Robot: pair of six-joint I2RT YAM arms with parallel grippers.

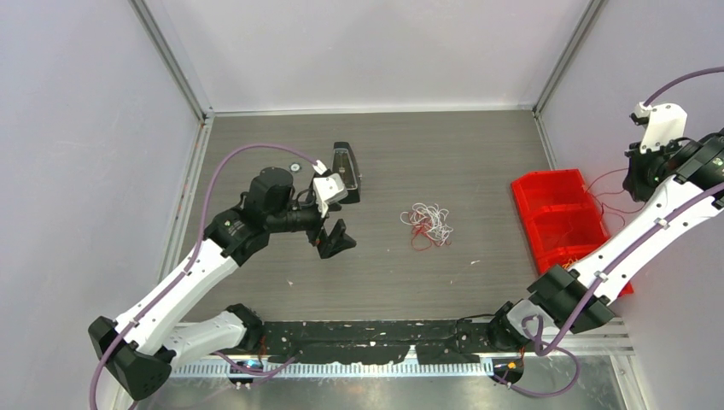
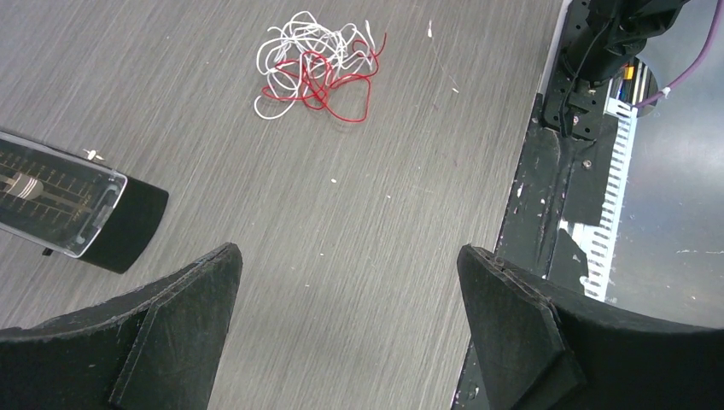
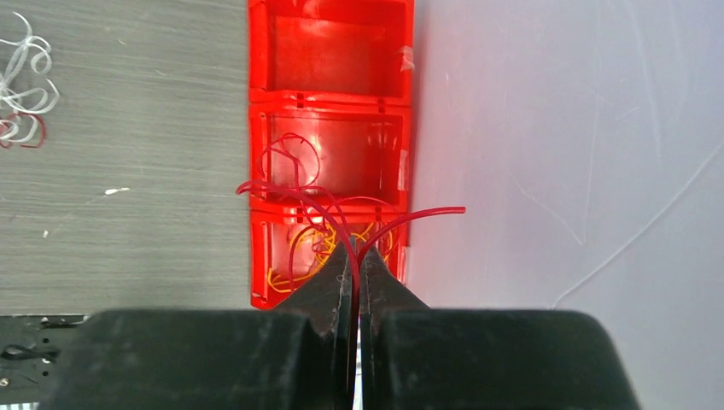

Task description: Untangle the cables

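Grey table point(image 1: 384, 171): right fingers point(image 3: 346, 256) clamp a red cable point(image 3: 435, 211) above the red bin point(image 3: 333, 55), likely releasing next; left fingers point(image 2: 188, 299) gape empty; tangle point(image 1: 427, 224) waits left of the bin.

No readable text, labels, brands or numbers on anything shown

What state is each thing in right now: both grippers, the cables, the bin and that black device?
left gripper: open, empty.
right gripper: shut on the red cable.
red cable: pinched, loops dangling over the red bin.
cable tangle: red and white knotted together, lying on the table.
red bin: far compartment empty, nearest holds yellow cable.
black device: lying on the table, untouched.
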